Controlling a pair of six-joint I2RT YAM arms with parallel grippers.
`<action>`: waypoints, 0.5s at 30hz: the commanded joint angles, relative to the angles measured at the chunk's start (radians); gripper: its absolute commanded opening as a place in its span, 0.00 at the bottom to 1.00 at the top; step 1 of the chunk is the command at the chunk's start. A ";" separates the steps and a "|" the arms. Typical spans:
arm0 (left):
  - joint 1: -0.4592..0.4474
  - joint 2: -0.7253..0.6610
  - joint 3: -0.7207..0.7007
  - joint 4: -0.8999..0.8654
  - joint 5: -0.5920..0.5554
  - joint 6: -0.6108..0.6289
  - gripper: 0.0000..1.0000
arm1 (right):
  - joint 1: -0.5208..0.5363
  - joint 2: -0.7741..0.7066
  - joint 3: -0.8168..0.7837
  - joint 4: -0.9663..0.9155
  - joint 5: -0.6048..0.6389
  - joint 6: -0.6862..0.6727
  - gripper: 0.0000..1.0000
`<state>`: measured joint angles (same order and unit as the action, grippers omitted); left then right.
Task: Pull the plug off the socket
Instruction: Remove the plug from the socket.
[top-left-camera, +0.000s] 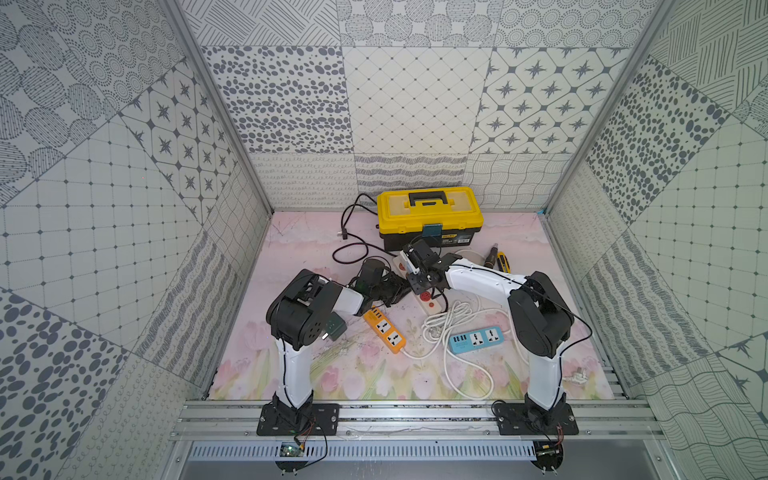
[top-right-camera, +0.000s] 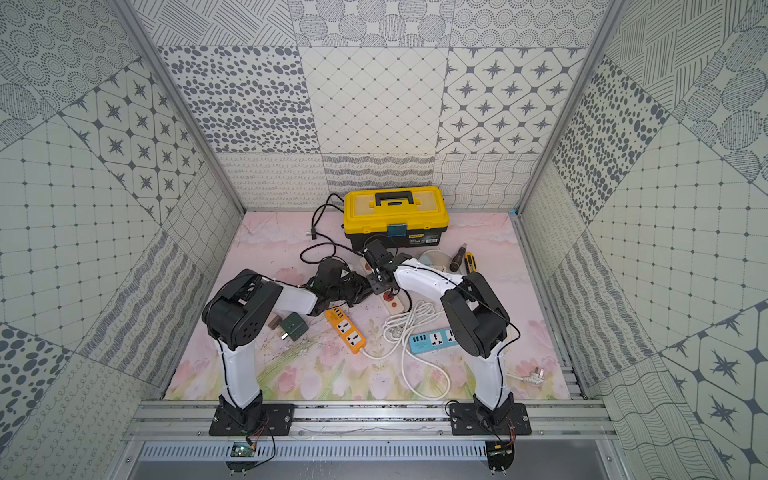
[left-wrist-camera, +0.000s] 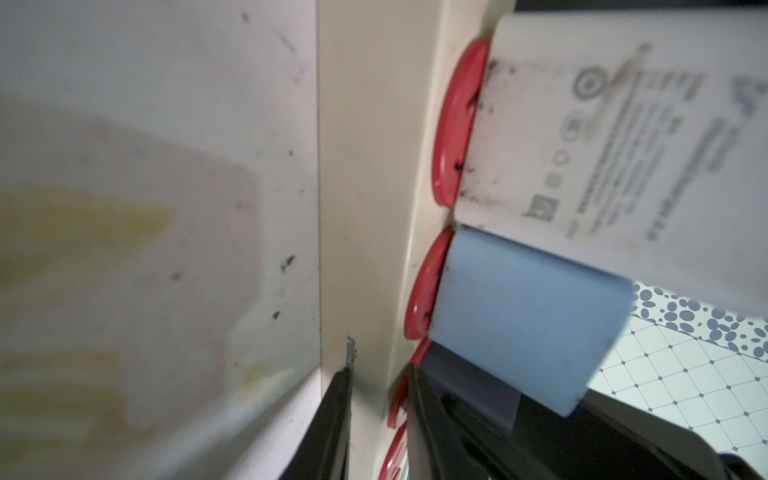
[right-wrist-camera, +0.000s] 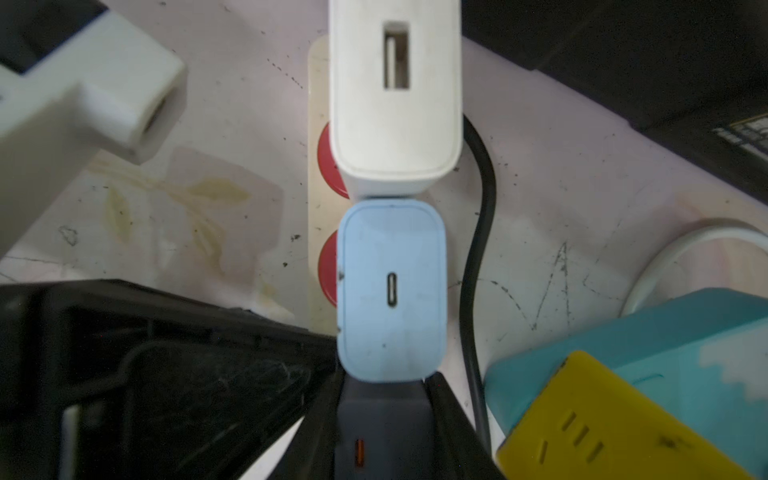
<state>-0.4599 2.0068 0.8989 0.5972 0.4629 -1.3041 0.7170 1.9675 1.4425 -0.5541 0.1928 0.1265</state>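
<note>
Right gripper (right-wrist-camera: 384, 386) clamps the dark grey plug (right-wrist-camera: 382, 415), seated in the cream power strip (right-wrist-camera: 322, 199) just beside a blue plug (right-wrist-camera: 390, 291). Left gripper (left-wrist-camera: 378, 395) straddles that strip; whether it pinches I cannot tell.

In both top views, the white power strip (top-left-camera: 432, 306) runs toward 11 o'clock, and its middle is hidden from you under both wrists. The frame edge cuts off the dark grey plug (right-wrist-camera: 382, 419). The print on the white charger (left-wrist-camera: 602, 137) is blurred and unreadable. Whether the left gripper (left-wrist-camera: 380, 368) touches the strip, you cannot tell.
</note>
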 joint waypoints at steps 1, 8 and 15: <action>0.006 0.049 -0.003 -0.454 -0.187 0.006 0.21 | -0.033 -0.019 0.055 -0.038 -0.146 0.052 0.23; 0.013 0.056 0.000 -0.477 -0.202 0.003 0.21 | -0.067 -0.083 -0.049 0.034 -0.205 0.048 0.22; 0.014 0.074 0.021 -0.504 -0.207 0.011 0.21 | 0.052 -0.111 -0.050 0.018 -0.037 0.055 0.23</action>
<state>-0.4492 2.0243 0.9264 0.5629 0.4965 -1.3079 0.7040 1.9213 1.3602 -0.4679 0.1635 0.1478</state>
